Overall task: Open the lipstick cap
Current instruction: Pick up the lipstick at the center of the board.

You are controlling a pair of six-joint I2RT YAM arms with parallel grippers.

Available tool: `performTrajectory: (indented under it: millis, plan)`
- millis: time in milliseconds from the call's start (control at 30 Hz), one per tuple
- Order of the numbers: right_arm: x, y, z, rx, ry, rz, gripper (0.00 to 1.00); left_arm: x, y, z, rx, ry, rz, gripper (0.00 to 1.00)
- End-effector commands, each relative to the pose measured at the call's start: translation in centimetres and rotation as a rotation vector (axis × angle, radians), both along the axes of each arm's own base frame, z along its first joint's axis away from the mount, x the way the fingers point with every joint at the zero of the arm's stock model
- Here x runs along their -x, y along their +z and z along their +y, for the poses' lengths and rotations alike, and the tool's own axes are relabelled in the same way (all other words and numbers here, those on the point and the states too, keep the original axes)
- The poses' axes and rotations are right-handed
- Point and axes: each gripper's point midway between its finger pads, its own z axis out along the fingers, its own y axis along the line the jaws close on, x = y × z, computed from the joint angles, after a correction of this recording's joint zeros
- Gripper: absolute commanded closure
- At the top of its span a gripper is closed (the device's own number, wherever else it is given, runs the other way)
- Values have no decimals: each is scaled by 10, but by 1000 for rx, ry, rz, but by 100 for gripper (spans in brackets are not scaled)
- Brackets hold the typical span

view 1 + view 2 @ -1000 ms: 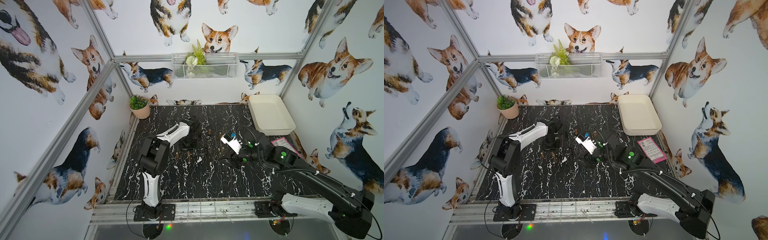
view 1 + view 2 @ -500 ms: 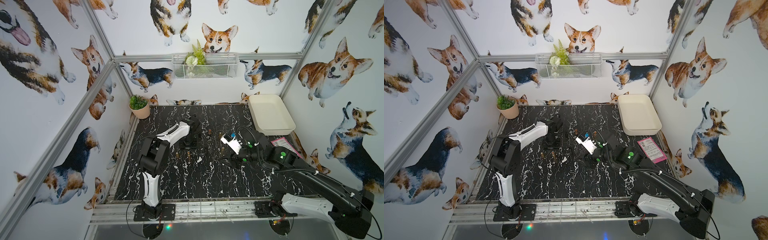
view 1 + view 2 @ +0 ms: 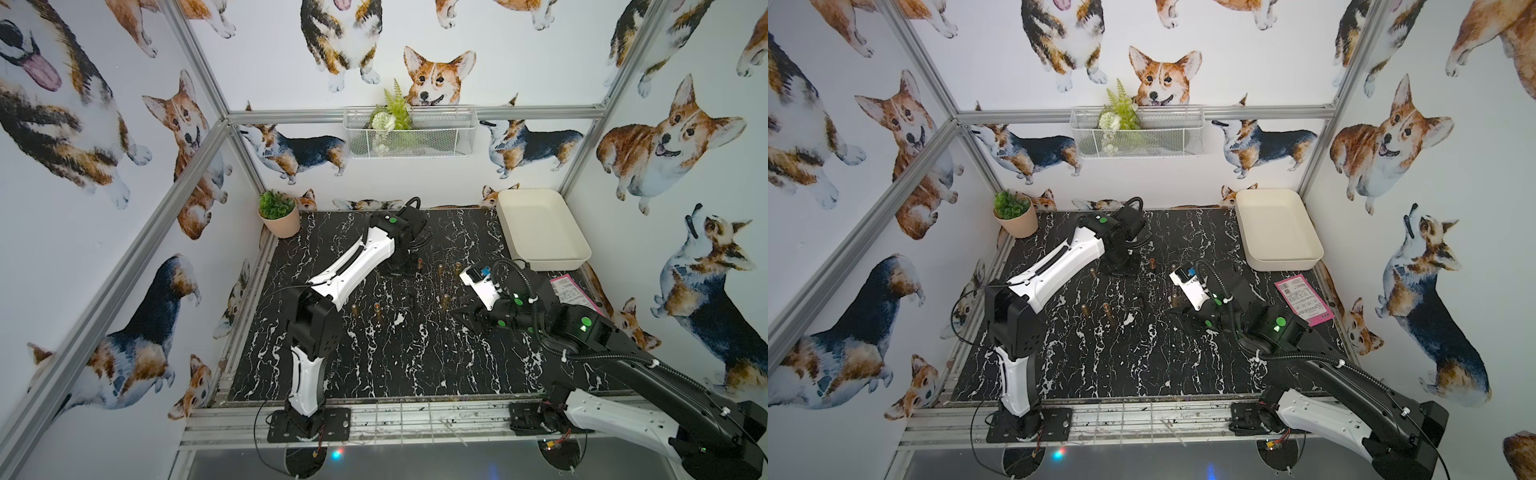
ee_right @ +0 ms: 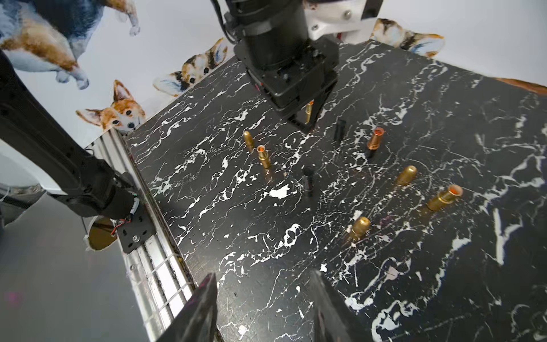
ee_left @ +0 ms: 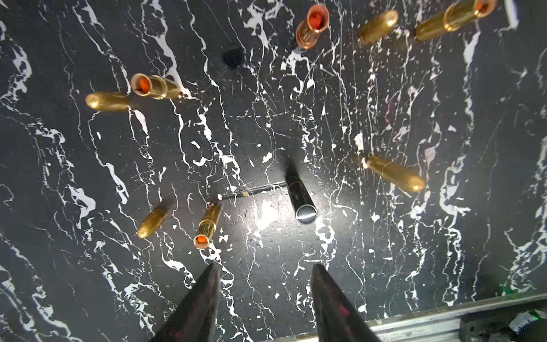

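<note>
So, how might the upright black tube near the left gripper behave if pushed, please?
The black tube stands tall on a narrow base, so it would probably tip. Its round, glossy body suggests it may then roll and feel slippery.

First gold lipstick [image 5: 206,226]: stands up on the black marble table [image 5: 88,177], cap off, orange-red stick showing on top.
First gold cap [image 5: 152,222]: stands just beside it, round end up.
Second gold lipstick [image 5: 155,86]: stands up, open, orange-red inside.
Second gold cap [image 5: 107,101]: right next to it, round end up.
Third gold lipstick [image 5: 454,14]: open too.
Third gold cap [image 5: 379,26]: stands near it.
Copper lipstick [image 5: 313,26]: open, red stick showing, beside the third gold cap.
Fourth gold cap [image 5: 395,177]: stands alone.
Black tube [image 5: 300,197]: stands in the middle, flat shiny top; cap or shut lipstick, cannot tell.
</note>
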Motion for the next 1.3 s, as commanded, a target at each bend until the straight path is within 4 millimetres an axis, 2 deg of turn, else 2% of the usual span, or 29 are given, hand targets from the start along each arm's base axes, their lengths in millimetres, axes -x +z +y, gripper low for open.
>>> performTrajectory:
  millis: [0, 167, 267, 433, 700, 967, 1167, 1267]
  plan:
    - [-9, 3, -28, -13, -157, 0, 47, 7, -21, -10, -40, -22, 68, 48]
    - [-9, 6, -59, -20, -255, -10, 47, 8, -51, -23, -36, -32, 97, 48]
    - [-9, -1, -65, -17, -275, 6, 47, 12, -65, -26, -45, -41, 122, 49]
    - [-11, -6, -59, -13, -265, 28, 47, 13, -75, -29, -48, -46, 135, 49]
    - [-13, 1, -54, -40, -253, 6, 47, 11, -89, -28, -88, -53, 154, 52]
    - [-14, -7, -53, -23, -249, 17, 47, 12, -93, -25, -111, -49, 159, 66]
    - [-15, -8, -51, -24, -244, 16, 47, 14, -92, -22, -124, -51, 168, 68]
    - [-15, -9, -50, -22, -241, 17, 47, 15, -91, -21, -124, -52, 169, 79]
